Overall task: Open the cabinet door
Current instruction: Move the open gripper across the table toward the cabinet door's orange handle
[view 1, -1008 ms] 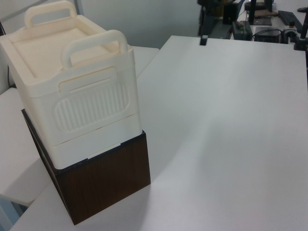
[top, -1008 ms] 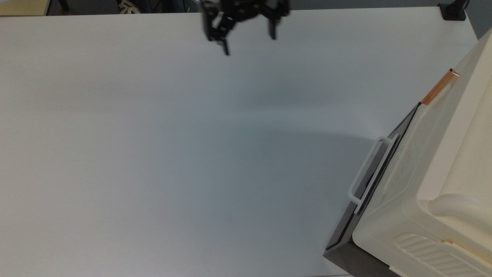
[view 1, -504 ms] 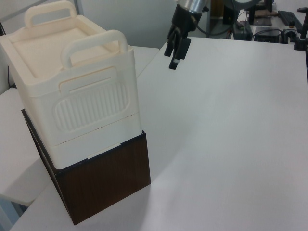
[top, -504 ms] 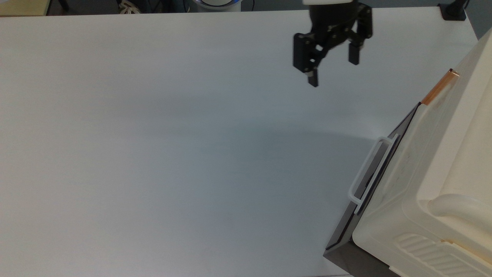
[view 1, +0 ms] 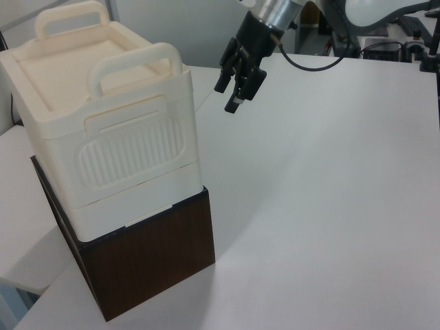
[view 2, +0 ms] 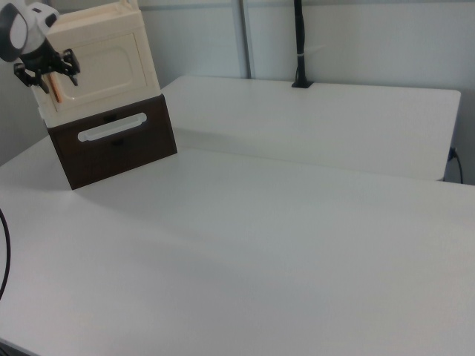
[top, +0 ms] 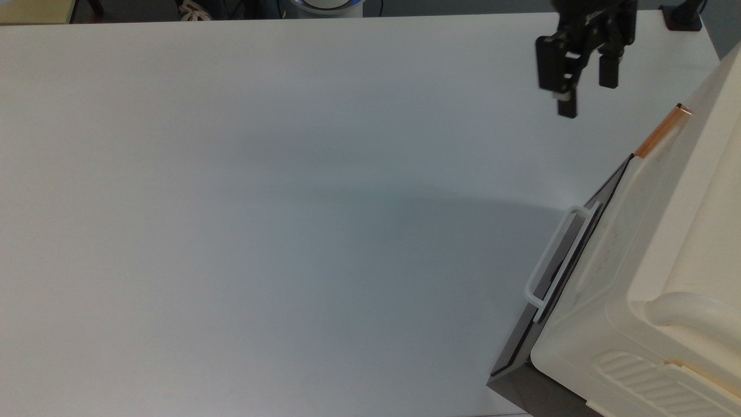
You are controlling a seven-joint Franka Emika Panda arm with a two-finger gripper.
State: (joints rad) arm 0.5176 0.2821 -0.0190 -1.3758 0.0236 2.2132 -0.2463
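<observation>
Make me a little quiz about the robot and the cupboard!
1. True or false: the gripper is touching the cream door.
2. What colour is the handle strip on the door's edge?
3. The bottom drawer has: A) a round knob, B) a white bar handle, C) no handle.

Key: 1. False, it hangs in the air, open, apart from the door. 2. Orange-copper. 3. B.

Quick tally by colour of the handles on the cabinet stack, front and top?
Orange-copper: 1, the handle strip on the cabinet door
White: 1, the bar handle on the dark panel
Cream: 2, the top carry handles
Total: 4
</observation>
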